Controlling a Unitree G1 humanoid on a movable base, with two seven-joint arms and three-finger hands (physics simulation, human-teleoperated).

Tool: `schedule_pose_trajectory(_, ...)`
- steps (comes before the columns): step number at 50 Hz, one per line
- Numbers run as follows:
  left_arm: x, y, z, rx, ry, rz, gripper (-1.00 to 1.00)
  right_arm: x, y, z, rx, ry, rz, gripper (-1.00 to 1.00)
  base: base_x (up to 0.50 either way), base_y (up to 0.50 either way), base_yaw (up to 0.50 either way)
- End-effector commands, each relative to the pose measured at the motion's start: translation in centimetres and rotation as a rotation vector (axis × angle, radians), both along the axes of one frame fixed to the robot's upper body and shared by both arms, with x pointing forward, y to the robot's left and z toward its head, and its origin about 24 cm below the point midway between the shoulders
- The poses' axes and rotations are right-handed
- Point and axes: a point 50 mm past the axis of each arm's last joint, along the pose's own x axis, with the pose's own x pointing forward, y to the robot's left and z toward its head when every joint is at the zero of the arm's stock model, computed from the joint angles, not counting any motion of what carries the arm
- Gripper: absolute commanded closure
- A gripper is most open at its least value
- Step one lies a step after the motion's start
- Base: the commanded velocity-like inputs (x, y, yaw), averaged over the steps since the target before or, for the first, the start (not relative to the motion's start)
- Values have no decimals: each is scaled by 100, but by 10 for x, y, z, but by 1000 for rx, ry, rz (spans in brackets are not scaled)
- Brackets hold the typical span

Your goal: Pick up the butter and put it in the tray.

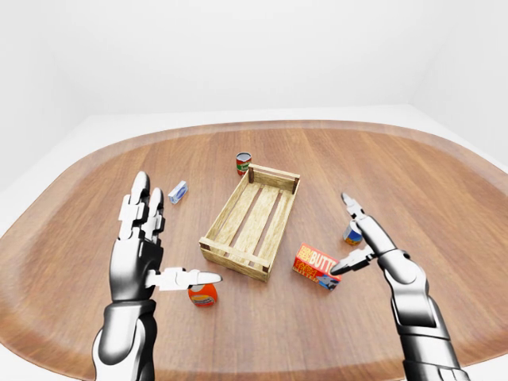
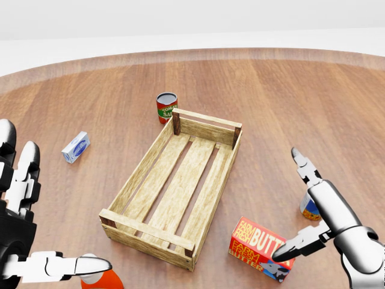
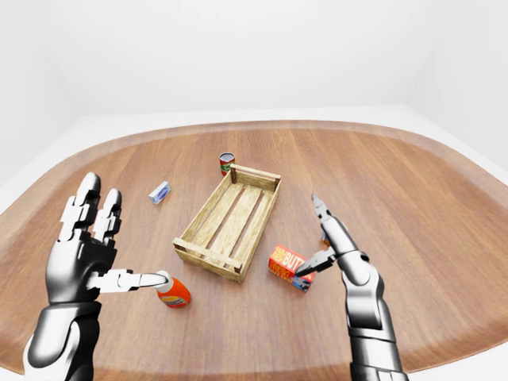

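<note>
Plain white room, and a big rounded wooden desk (image 1: 444,206) is carrying everything. The butter (image 2: 260,247) is lying flat on the desk at about 4 o'clock from the tray (image 2: 175,191), just beside its near corner and not touching it. The right hand (image 2: 322,223) is hovering at the box's right end, fingers (image 2: 302,164) spread, thumb tip reaching over the carton's edge; can't tell if it's touching. The left hand (image 2: 21,208) is hanging open at 8 o'clock, holding nothing. I'm guessing the carton is light, stiff cardboard, a bit slick, so pinching across its 2 long sides looks like the safest hold.
</note>
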Motion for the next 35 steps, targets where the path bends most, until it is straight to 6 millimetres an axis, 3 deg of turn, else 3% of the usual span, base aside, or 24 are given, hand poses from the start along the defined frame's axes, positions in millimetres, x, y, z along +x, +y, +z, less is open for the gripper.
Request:
schedule_pose_trajectory(1, 6, 1, -3, -31, 8, 32, -100, 4, -1, -18, -11, 56, -41, -100, 0, 0, 0)
schedule_pose_trajectory(8, 6, 1, -4, -31, 12, 32, -100, 5, 2, -14, -19, 42, -29, -100, 0, 0, 0)
schedule_pose_trajectory(24, 7, 1, -4, -32, 12, 35, -100, 9, 7, -28, -23, 108, -11, -100, 0, 0, 0)
schedule_pose_trajectory(35, 7, 1, -3, -31, 9, 34, -100, 8, 3, -50, -7, 205, -30, -100, 0, 0, 0)
